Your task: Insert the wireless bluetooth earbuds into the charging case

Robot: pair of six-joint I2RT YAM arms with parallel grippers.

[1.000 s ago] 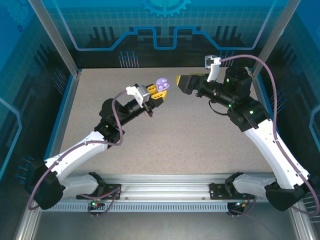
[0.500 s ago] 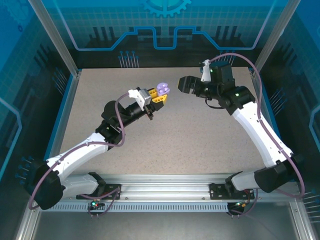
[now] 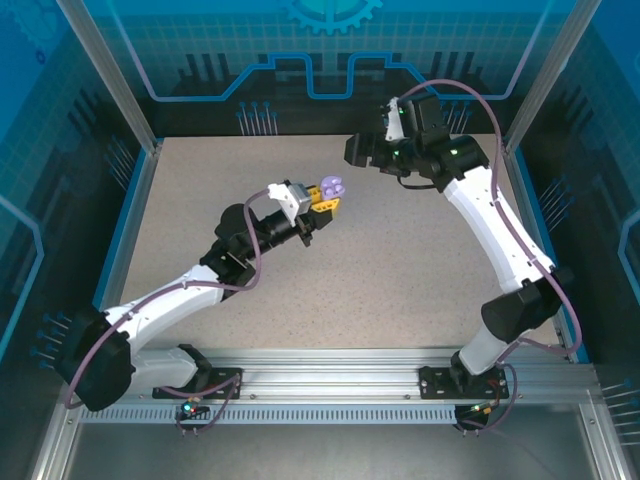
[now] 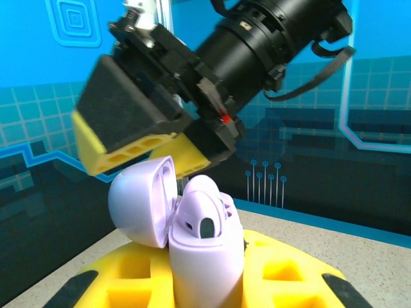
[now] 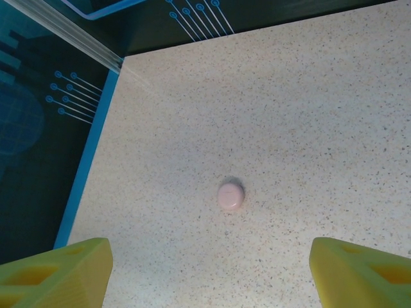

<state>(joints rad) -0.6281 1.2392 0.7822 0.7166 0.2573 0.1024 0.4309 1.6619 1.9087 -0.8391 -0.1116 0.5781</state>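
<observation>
My left gripper [image 3: 326, 200] is shut on the purple charging case [image 3: 331, 186], held up above the table at mid-back. In the left wrist view the case [image 4: 207, 263] stands upright between the yellow fingers [image 4: 282, 276], its lid [image 4: 138, 205] swung open to the left. Two purplish earbuds [image 4: 200, 221] sit in its wells. My right gripper [image 3: 362, 150] hangs open just behind and right of the case, with nothing between its jaws. Its black and yellow fingers [image 4: 138, 138] loom close above the case. In the right wrist view the gripper [image 5: 209, 273] looks down at bare table.
A small pink round disc [image 5: 230, 195] lies on the speckled table [image 5: 308, 128] under my right gripper, ahead of its fingertips. The blue side wall [image 5: 83, 167] and a metal frame post [image 5: 64, 32] run close by on the left of that view.
The right arm has lowered its gripper and turned it to slant down. The left gripper has carried the case slightly to the right.
</observation>
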